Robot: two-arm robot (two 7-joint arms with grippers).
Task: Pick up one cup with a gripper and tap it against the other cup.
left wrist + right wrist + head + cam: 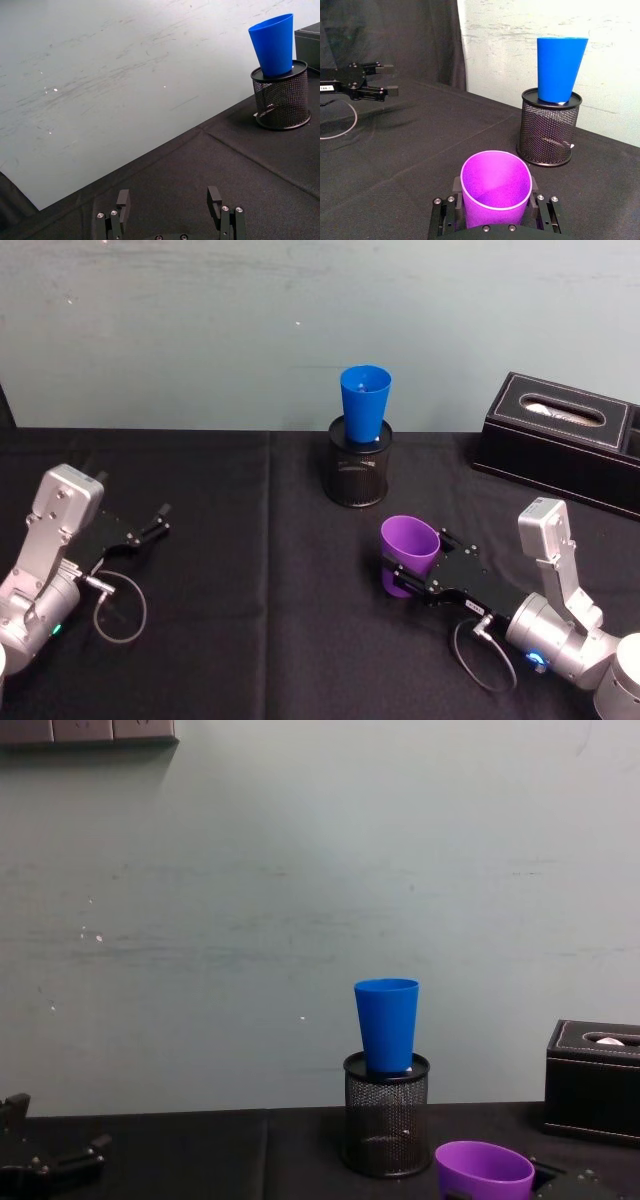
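The right gripper, a black two-fingered claw with a small white label on its body, has its fingers closed on either side of the short, wide-rimmed purple plastic cup, low on the cup's wall, so the pick looks made: the cup sits upright between the jaws with its open mouth up, though I cannot tell whether its base is clear of the black tablecloth or resting on it. What is left, by my reading, is to let the purple cup go. The tall, narrow, bright blue plastic cup stands upright with its base on the flat top of the upturned round black mesh pen holder, farther back on the table and a little to the left of the purple cup, and the two cups are apart with bare cloth between them. The blue cup rides high on the holder. Behind the claw the silver-grey right arm runs back toward the near right corner of the head view, wrist low over the cloth. The left gripper rests near the left edge of the table, fingers spread and holding nothing. A black tissue box sits at the far right.
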